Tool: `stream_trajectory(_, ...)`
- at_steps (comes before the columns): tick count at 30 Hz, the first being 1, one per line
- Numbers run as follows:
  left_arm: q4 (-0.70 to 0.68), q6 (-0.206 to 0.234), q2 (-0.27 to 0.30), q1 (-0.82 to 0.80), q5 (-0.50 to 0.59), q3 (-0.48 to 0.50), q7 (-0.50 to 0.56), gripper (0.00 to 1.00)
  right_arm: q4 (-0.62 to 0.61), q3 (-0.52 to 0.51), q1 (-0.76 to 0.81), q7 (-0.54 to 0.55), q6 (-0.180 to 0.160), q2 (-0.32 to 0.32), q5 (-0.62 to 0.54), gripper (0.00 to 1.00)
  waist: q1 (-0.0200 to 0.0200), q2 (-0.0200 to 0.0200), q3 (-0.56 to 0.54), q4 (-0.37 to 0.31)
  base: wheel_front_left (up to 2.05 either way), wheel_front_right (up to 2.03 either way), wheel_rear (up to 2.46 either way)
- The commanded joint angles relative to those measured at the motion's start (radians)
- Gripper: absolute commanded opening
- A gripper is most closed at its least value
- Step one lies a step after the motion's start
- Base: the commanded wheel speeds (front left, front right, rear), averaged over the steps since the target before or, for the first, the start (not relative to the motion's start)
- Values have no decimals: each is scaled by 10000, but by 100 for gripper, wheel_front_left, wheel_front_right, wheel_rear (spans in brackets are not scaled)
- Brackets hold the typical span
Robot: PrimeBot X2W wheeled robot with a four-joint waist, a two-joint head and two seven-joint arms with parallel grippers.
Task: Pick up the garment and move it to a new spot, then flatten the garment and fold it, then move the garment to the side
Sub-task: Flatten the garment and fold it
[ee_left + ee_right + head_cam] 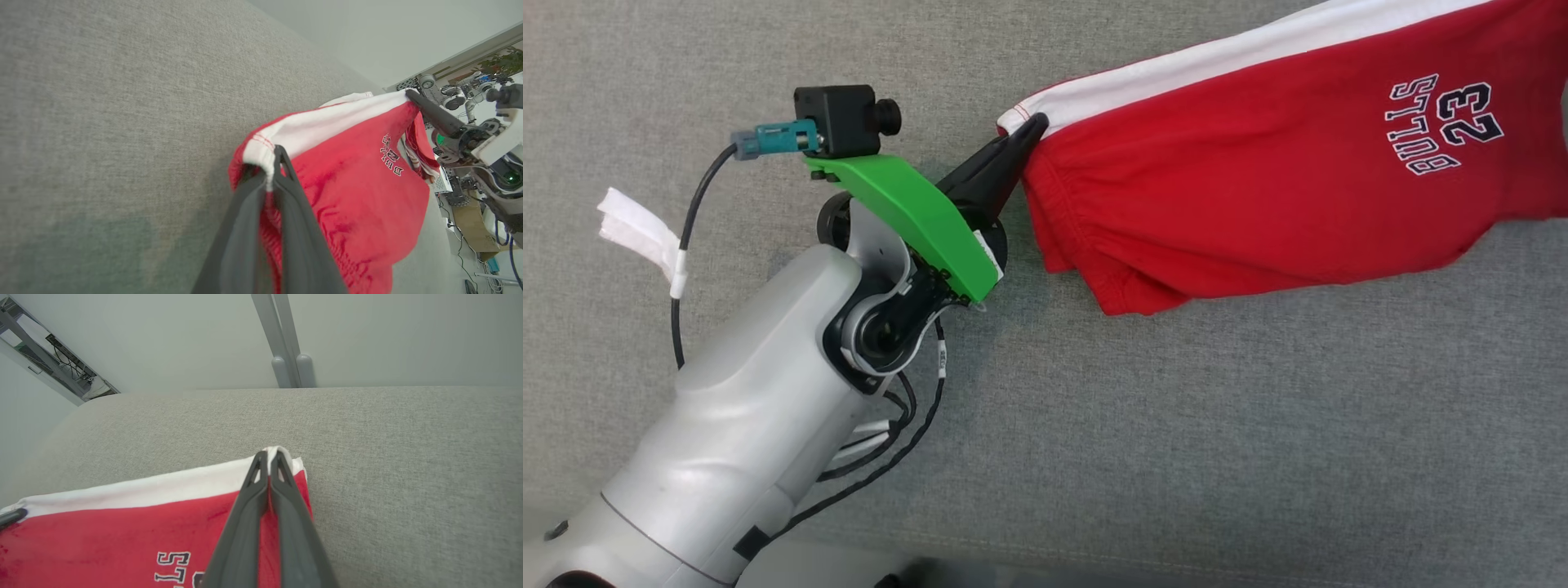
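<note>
1. Evidently, the left tool [1031, 135] was fully closed, pinching one corner of the white band [1217, 61] of the garment [1258, 163] at upper centre of the head view.
2. The right tool [269, 455] was likewise closed to its limit. Its tips were clamped on the opposite white corner, at the centre of the right wrist view.
3. The garment, red below the band, hung stretched between both tools in the upper right of the head view. It appeared to be raised off the grey fabric surface [1176, 449]. Its lower red portion sagged in bunched folds toward the frame's centre.
4. Risk: each grip took only a thin edge of cloth. A sharp pull apart, or a fast transfer, would probably drag a corner free, and the garment would drop in a heap.
5. Risk: lowering one tool ahead of the other would likely lay the cloth skewed, trapping the bunched folds beneath.
6. Risk: slack tension would let the middle sag and crease on contact.
</note>
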Motion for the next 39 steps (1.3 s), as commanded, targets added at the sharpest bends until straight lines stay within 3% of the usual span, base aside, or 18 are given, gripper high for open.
stream_trajectory(1, 164, -79, -81, -220, 148, -50, -111, 0, 198, 131, -213, -112, -3, 59, -85, 42, 0, 0, 111, 121, 0, 0, 0)
stream_trajectory(2, 266, -142, -148, -261, 253, -110, -155, 0, 321, 269, -316, -150, -1, 119, -77, 48, 0, 0, 107, 129, 0, 0, 0)
stream_trajectory(3, 369, -171, -184, -261, 342, -155, -210, 10, 421, 372, -386, -208, -3, 150, -60, 80, 0, 0, 85, 132, 0, 0, 0)
stream_trajectory(4, 482, -228, -231, -243, 417, -202, -272, 25, 531, 491, -435, -282, -3, 170, -8, 100, 0, 0, 40, 130, 0, 0, 0)
stream_trajectory(5, 540, -263, -258, -232, 496, -241, -338, 39, 603, 586, -481, -343, -3, 183, 36, 100, 0, 0, 9, 117, 0, 0, 0)
stream_trajectory(7, 663, -316, -313, -141, 574, -302, -483, 100, 735, 787, -541, -541, -3, 192, 84, 100, 0, 0, -95, 63, 0, 0, 0)
stream_trajectory(11, 900, -327, -304, 75, 940, -461, -886, 100, 921, 1022, -517, -1114, -3, 128, 281, 100, 0, 0, -418, -77, 0, 0, 0)
stream_trajectory(15, 988, 2, -64, 366, 1682, -609, -1728, 100, 989, 1192, -158, -2058, -3, 66, 337, 100, 0, 0, -967, -273, 0, 0, 0)
stream_trajectory(18, 945, 589, 180, 842, 2576, -811, -2521, 100, 1021, 1395, 349, -2900, -3, 206, 331, 100, 0, 0, -1522, -504, 0, 0, 0)
stream_trajectory(23, 385, 1641, 377, 2091, 3697, -519, -2951, 100, 1173, 1875, 1190, -3869, -3, 380, -144, 100, 0, 0, -2457, -825, 0, 0, 0)
stream_trajectory(28, -818, 2613, 162, 3990, 5356, 776, -2955, 100, 1467, 1890, 2007, -4185, -3, 925, -795, 100, 0, 0, -3303, -1031, 0, 0, 0)
stream_trajectory(33, -1852, 3269, -158, 5720, 7648, 2086, -2959, 100, 1363, 1155, 3007, -4198, -3, 1905, -1835, 100, 0, 0, -3868, -1232, 0, 0, 0)
stream_trajectory(39, -2525, 3299, -828, 7372, 9686, 3345, -2961, 100, 1201, 133, 4286, -4202, -3, 2831, -3242, 100, 0, 0, -4216, -1203, 0, 0, 0)
